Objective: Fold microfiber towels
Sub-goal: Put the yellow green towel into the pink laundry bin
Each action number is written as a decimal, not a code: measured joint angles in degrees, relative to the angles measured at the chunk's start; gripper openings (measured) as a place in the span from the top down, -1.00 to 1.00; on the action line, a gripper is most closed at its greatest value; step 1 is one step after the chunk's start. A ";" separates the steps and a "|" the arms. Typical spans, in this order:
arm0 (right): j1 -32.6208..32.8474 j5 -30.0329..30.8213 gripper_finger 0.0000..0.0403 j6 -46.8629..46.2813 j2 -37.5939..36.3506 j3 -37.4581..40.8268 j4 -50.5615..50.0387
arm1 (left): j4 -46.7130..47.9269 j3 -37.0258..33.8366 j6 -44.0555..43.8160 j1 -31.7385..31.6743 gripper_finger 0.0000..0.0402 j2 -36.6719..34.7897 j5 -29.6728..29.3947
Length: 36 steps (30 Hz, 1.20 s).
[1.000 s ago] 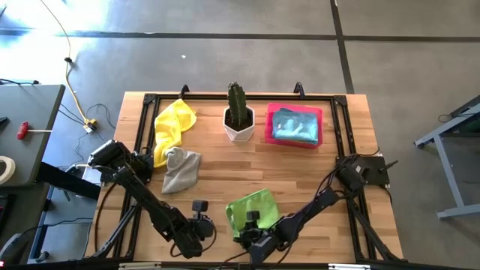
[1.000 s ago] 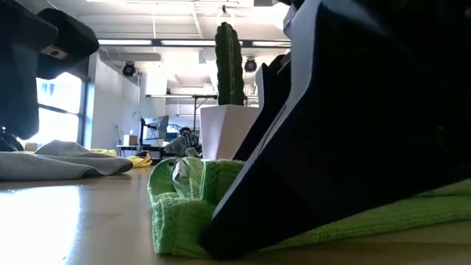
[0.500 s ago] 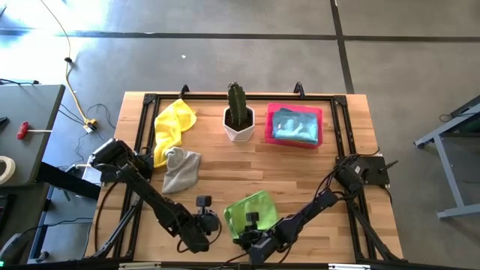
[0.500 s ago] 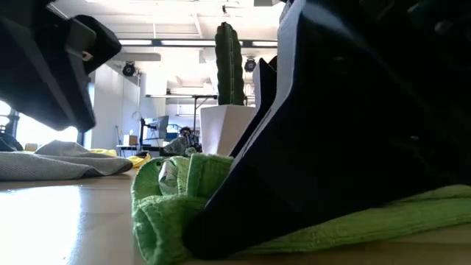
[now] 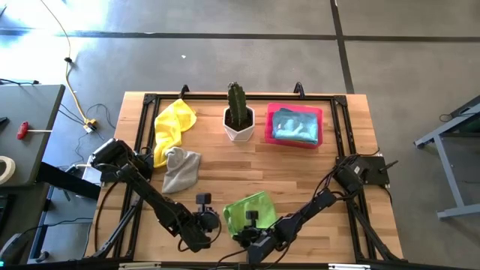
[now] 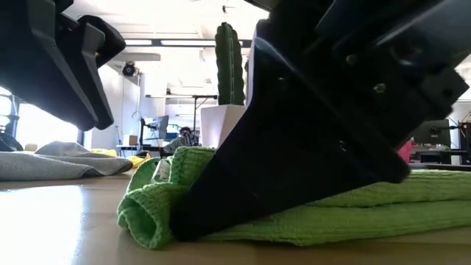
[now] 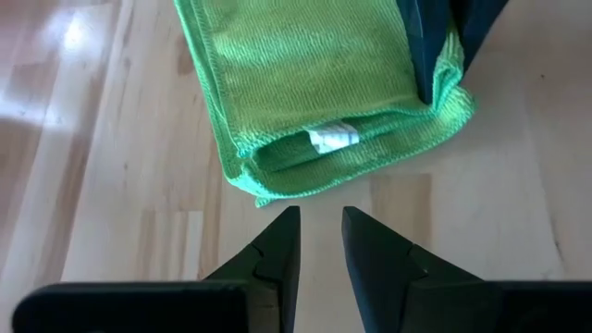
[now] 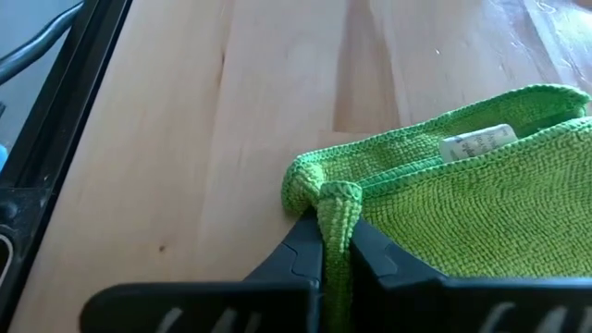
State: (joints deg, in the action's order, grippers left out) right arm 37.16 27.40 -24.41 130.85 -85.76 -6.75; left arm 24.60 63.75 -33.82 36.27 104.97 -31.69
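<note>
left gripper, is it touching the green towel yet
No, in the left wrist view the left gripper hovers over bare wood, just short of the green towel edge.
</note>
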 joint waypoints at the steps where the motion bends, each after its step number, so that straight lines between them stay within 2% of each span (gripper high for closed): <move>1: -0.01 0.00 0.99 0.01 0.00 0.00 0.03 | 0.01 0.00 0.00 0.00 0.62 0.00 -0.62; 17: -1.64 -1.77 1.00 -4.10 -1.21 0.08 -1.36 | -0.04 0.00 0.00 -0.04 0.62 0.00 -5.01; 36: -10.43 -6.80 1.00 -12.80 -11.86 0.18 -30.27 | -0.43 0.00 -0.02 -0.81 0.62 0.00 -4.73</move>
State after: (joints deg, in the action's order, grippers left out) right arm 26.72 20.60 -37.22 118.98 -85.58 -37.02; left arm 24.17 63.75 -33.85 35.46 104.97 -36.42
